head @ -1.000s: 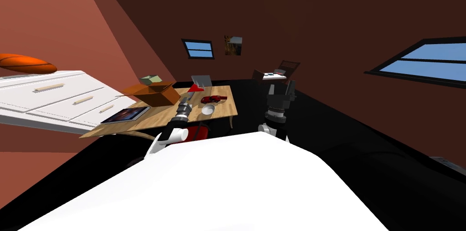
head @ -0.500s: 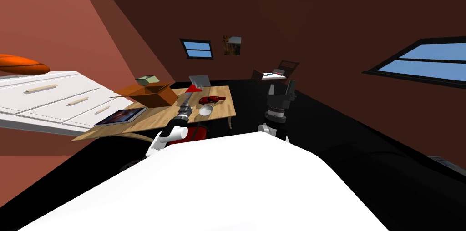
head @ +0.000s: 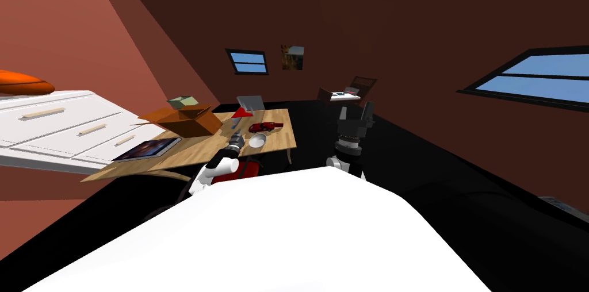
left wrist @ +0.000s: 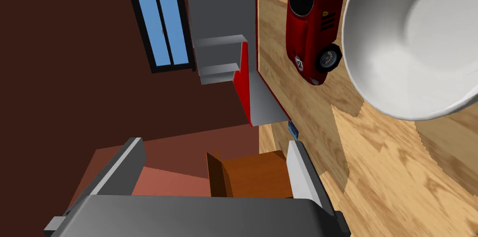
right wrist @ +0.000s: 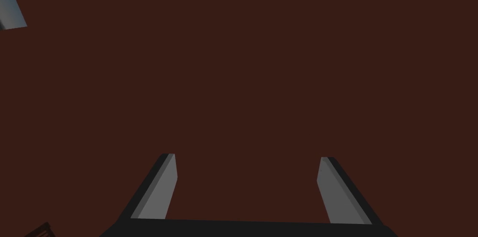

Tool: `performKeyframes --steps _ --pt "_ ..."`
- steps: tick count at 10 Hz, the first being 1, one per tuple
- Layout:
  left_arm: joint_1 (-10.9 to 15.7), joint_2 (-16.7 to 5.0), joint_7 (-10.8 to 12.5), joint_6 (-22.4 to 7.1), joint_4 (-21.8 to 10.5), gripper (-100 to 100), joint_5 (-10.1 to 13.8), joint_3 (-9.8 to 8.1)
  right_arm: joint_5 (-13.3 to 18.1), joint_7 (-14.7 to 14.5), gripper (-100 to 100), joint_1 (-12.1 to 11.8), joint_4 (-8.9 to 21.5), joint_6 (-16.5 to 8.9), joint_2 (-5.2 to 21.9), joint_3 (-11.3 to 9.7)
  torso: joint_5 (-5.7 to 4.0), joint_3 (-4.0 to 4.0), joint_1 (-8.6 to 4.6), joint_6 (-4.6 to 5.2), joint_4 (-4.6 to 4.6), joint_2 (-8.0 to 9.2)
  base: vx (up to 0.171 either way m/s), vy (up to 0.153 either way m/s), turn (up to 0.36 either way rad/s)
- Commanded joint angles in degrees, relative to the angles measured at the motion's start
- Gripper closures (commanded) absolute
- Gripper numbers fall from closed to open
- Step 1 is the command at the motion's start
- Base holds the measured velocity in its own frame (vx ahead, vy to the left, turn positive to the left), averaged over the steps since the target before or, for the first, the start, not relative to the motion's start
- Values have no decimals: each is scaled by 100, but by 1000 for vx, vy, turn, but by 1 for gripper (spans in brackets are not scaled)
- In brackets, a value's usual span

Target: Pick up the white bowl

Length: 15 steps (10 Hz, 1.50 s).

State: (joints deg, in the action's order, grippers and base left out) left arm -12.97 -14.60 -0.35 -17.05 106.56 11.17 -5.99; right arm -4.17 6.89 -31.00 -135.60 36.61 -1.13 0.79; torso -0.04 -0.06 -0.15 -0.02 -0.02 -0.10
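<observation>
Head view: one white dresser with three drawer handles stands to the left, and an orange object lies on top of it. One wooden table stands beside the dresser. Two windows are set in the dark wall.

On the table, one brown box sits at the far left with its flaps open; what is in it cannot be told. One small box, greenish and also open, stands just behind it. One tablet lies flat near the table's left edge. One red-and-grey object stands at the far edge.

One bowl sits upright near the table's right front corner, mouth facing up. It is round, with no long axis. In the left wrist view its inside is plain white. One red car lies just beside the bowl on the far side, with a narrow gap between its wheel and the rim.

Above the table, the left gripper has its fingers spread with nothing between them. The bowl lies outside them, off to one finger's side and farther on. The right gripper is raised to the right of the table, fingers spread wide and holding nothing.
</observation>
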Motion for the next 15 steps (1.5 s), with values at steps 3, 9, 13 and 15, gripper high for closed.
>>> performKeyframes --steps 3,9,13,15 --pt "155 -1 48 -605 -186 -100 69 -60 0 0 0 0 0 0 0 0 0 0 2 0 0 0 26 -42 -8" --pt "447 6 131 -1503 -626 -100 181 -160 0 0 0 0 0 0 0 0 -1 0 -1 -1 0 0 29 -46 -1" --pt "626 -4 186 -2057 -908 -100 238 -227 0 0 0 0 0 0 0 0 0 0 0 -1 0 1 27 -43 10" --pt "712 -15 213 -2322 -1044 -100 261 -260 0 0 0 0 0 0 0 0 0 1 4 -2 0 3 28 -32 14"
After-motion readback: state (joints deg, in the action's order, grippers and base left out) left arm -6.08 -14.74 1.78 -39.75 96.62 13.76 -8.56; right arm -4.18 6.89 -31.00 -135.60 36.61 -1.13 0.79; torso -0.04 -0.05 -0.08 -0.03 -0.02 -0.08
